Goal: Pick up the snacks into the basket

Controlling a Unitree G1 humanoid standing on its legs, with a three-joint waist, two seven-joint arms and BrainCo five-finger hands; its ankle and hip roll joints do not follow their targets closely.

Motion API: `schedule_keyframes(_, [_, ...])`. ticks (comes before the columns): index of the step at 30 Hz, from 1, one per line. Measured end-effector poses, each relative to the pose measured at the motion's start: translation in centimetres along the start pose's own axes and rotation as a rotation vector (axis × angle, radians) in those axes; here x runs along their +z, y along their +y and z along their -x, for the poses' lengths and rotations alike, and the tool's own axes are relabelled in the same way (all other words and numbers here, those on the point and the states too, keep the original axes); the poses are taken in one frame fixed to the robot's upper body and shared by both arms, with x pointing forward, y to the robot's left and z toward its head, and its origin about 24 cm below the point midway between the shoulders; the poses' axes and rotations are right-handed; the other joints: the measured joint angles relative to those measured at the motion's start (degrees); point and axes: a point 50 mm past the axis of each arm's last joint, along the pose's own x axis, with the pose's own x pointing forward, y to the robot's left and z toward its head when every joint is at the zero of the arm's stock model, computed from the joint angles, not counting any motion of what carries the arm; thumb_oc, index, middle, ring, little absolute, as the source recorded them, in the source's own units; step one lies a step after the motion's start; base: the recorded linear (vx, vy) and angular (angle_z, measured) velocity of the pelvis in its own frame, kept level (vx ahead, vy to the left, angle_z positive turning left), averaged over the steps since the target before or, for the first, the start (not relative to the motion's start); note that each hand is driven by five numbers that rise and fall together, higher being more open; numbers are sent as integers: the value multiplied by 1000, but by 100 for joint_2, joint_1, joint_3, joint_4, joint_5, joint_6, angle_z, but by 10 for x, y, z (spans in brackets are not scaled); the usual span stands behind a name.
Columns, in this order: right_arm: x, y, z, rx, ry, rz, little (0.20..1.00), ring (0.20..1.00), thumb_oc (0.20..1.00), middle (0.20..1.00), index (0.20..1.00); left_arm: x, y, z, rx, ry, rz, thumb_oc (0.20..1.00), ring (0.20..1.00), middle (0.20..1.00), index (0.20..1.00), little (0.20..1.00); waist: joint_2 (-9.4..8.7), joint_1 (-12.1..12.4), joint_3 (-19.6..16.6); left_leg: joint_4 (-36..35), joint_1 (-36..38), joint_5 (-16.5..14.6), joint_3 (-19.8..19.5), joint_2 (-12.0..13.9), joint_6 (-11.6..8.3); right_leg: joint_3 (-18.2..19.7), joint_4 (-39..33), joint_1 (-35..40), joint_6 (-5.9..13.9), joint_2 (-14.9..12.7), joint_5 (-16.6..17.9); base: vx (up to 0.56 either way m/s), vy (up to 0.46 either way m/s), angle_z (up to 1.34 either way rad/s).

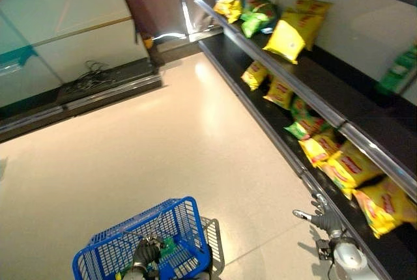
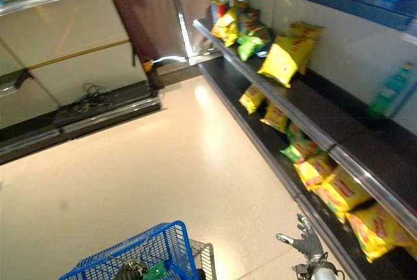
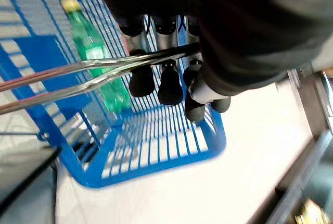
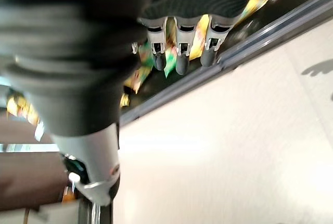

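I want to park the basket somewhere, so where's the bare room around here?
Bare floor lies between the glass cabinet and lower shelf. The snack bags crowd that shelf by the right hand; left hand grips the basket handle.

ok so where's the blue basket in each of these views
Left eye view: blue basket at the bottom edge, left of centre.
Right eye view: bottom edge, left of centre, cut off.
Left wrist view: seen from above, left hand curled round its metal handle.
Right wrist view: not in it.
Shared landmark: the pale floor.
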Motion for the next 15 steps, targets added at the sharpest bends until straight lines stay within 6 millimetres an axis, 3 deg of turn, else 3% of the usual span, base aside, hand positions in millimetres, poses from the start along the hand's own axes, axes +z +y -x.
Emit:
schedule_keyframes(2, [5,10,-2,14,-18,-31,1000,1000,1000,1000,1000,-1,11,0,17,2,-24,200,200,200,200,200,-230,69,-106,69,79,-215,92,-191,85,117,-47,101,162,-176,63,367,350,-24])
schedule_keyframes(5, [1,11,1,17,-8,-35,1000,1000,1000,1000,1000,3,16,0,19,-9,-42,200,200,200,200,200,-367,-16,-194,109,140,-258,59,-401,268,100,45,223,153,-398,93,246,275,20])
schedule_keyframes(6, [2,10,2,16,-12,-31,1000,1000,1000,1000,1000,7,15,-3,8,-21,-53,200,200,200,200,200,-369,-128,-194,125,186,-393,6,-591,359,175,426,134,140,-482,168,396,401,46])
schedule_keyframes(7, [-1,9,4,17,-3,-27,1000,1000,1000,1000,1000,8,14,-3,0,-25,-74,200,200,200,200,200,-331,-359,-173,167,216,-451,-191,-674,468,534,1266,-217,-14,-627,287,413,326,58])
schedule_keyframes(8, [-1,8,4,16,-1,-26,1000,1000,1000,1000,1000,9,13,-3,-7,-30,-85,200,200,200,200,200,-284,-448,-152,102,307,-448,-265,-701,517,848,1711,-428,-38,-618,400,333,177,59])
schedule_keyframes(9, [-10,7,13,18,24,-22,1000,1000,1000,1000,1000,14,12,-2,-16,-55,-91,200,200,200,200,200,-243,-585,-140,-30,430,-434,-427,-694,550,1470,1960,-727,73,-201,244,342,122,33])
schedule_keyframes(10, [-13,8,14,23,33,-23,1000,1000,1000,1000,1000,17,14,-2,-16,-69,-99,200,200,200,200,200,-196,-571,-130,-57,441,-416,-565,-651,568,1870,1846,-845,145,175,157,347,55,11])
schedule_keyframes(11, [-17,10,16,19,51,-31,1000,1000,1000,1000,1000,22,17,-4,-19,-84,-120,200,200,200,200,200,-261,-602,-121,-114,463,-412,-622,-623,582,1884,1555,-1131,144,561,117,408,-14,-15])
schedule_keyframes(13, [-12,8,14,18,32,-29,1000,1000,1000,1000,1000,28,16,-7,-19,-94,-119,200,200,200,200,200,-245,-713,-28,-95,466,-407,-830,-663,592,1597,822,-1584,63,939,178,411,-24,-4])
schedule_keyframes(15, [-12,6,15,14,31,-25,1000,1000,1000,1000,1000,37,8,-11,-32,-117,-103,200,200,200,200,200,-201,-908,42,-110,508,-452,-1080,-703,583,1624,-308,-1905,123,1203,663,426,-41,41])
